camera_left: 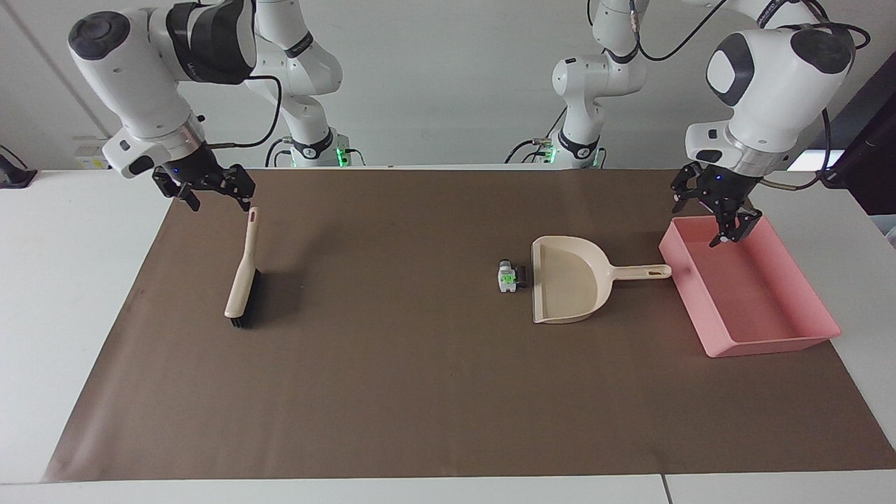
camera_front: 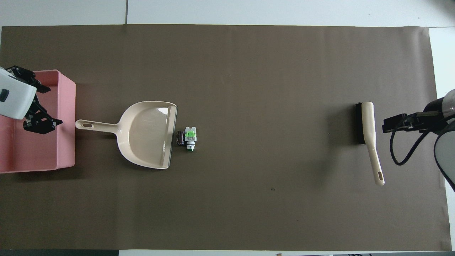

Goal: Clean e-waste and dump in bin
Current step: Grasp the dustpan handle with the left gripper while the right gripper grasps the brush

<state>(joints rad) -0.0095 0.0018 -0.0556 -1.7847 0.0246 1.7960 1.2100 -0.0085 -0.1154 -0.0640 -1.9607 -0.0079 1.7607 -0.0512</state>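
The e-waste, a white-grey scrap with a green part and a small black block, lies on the brown mat right at the lip of the beige dustpan. The dustpan's handle points at the pink bin, which is empty. My left gripper hangs open high over the bin's edge nearest the dustpan, holding nothing. My right gripper hangs open and empty high up near the bristle end of the beige brush.
The brown mat covers most of the white table. The brush lies toward the right arm's end, the bin at the left arm's end. Two more white arms stand at the back wall.
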